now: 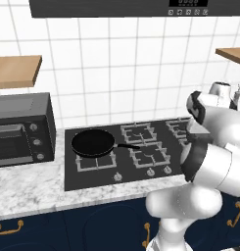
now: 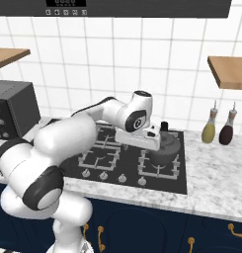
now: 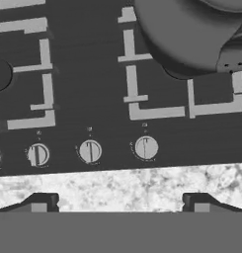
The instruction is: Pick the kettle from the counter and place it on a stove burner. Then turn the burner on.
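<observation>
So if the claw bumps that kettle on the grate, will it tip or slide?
The kettle looks squat and rounded, so tipping seems unlikely. It sits on the wire grate of the stove burner, where smooth metal could probably slide. It looks rigid; whether it is full, and so heavy, cannot be told. The claw hangs over the cooktop.

The squat grey kettle (image 2: pixel 165 146) with its black arched handle stands upright on the front right burner (image 2: pixel 157 165) of the black cooktop. In the hand view its rounded body (image 3: pixel 191 34) rests on the grey grate (image 3: pixel 157 111). White veined counter (image 2: pixel 211 183) surrounds the cooktop.
</observation>
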